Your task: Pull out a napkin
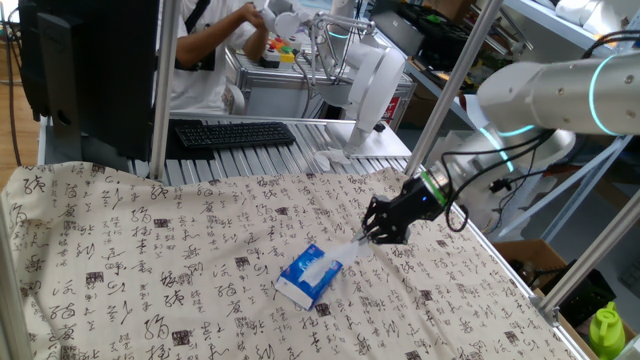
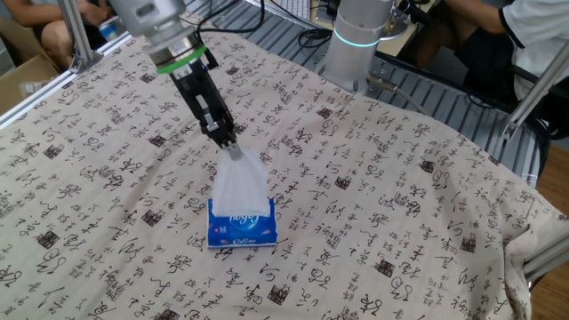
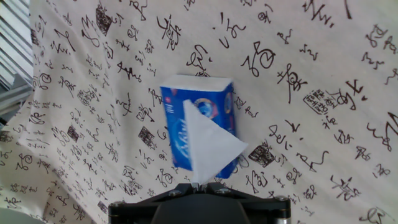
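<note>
Mid-pull, fingers (image 2: 233, 145) clamped on the napkin (image 2: 240, 182), pack (image 2: 242, 227) at six o'clock below; next, lifting until the sheet slips free.

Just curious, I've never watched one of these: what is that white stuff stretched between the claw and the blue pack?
A napkin. The gripper pinches its top corner, and the sheet fans down to the pack, its lower end at the pack's top. The other fixed view shows it best.

The pack (image 2: 242, 224) is laid flat on the cloth (image 2: 400, 196) near the table's middle. The napkin (image 2: 240, 182) is stretched from the pack's top up to the gripper (image 2: 230, 142) above it.
</note>
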Robot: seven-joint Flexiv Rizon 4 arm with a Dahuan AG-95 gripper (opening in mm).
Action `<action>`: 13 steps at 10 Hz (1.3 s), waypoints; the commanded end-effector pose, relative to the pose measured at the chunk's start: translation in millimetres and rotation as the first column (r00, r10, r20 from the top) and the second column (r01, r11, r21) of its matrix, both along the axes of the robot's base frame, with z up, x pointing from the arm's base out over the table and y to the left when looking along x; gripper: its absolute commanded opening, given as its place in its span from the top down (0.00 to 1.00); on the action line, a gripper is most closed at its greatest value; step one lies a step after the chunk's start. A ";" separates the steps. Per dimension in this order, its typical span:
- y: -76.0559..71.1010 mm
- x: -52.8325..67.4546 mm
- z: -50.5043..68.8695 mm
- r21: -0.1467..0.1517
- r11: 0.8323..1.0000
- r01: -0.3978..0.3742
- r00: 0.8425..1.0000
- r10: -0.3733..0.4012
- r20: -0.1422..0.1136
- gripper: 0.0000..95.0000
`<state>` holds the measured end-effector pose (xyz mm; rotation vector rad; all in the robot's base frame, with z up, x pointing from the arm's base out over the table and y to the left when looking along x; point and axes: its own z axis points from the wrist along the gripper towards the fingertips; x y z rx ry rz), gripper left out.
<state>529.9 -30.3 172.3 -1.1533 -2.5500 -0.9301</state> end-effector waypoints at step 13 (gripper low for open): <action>-35.4 -30.6 29.5 -0.043 0.998 -0.041 0.999 0.041 0.000 1.00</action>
